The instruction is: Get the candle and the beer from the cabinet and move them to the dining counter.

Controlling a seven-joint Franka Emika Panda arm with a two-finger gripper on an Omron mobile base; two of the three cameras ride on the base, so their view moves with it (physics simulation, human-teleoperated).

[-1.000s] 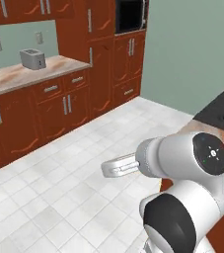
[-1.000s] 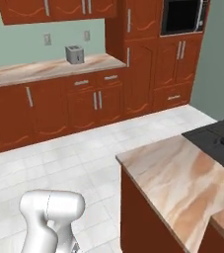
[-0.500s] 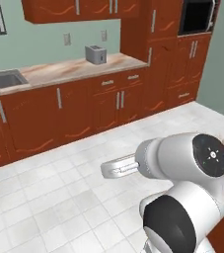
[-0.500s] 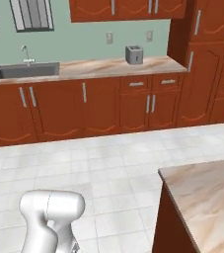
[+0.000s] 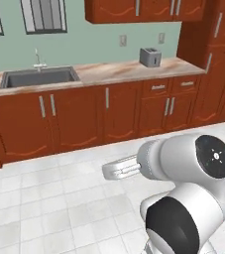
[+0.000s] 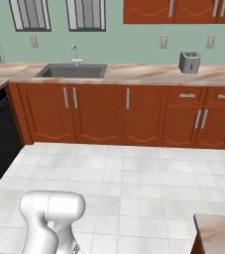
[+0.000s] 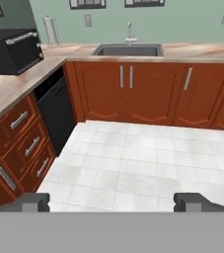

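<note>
My gripper (image 7: 114,202) is open, its two dark fingertips (image 7: 34,201) standing far apart with nothing between them, high over the white tile floor. It faces a sink counter. The cabinet (image 5: 134,10) hangs on the wall above the counter, its reddish-brown doors shut; it also appears at the top right of the right base view (image 6: 178,10). The candle and the beer are hidden. A corner of the dining counter (image 6: 218,233) shows at the bottom right of the right base view.
A sink (image 5: 38,77) and a grey toaster (image 5: 150,56) sit on the marbled counter over lower cabinets. In the hand view a black dishwasher (image 7: 59,111) and a black microwave (image 7: 12,49) stand to the left. Open tile floor (image 6: 134,188) lies ahead.
The whole picture has shifted: the base has turned, so the oven wall and cooktop have slid out and the sink and windows have come in. The arm's pose looks the same.
</note>
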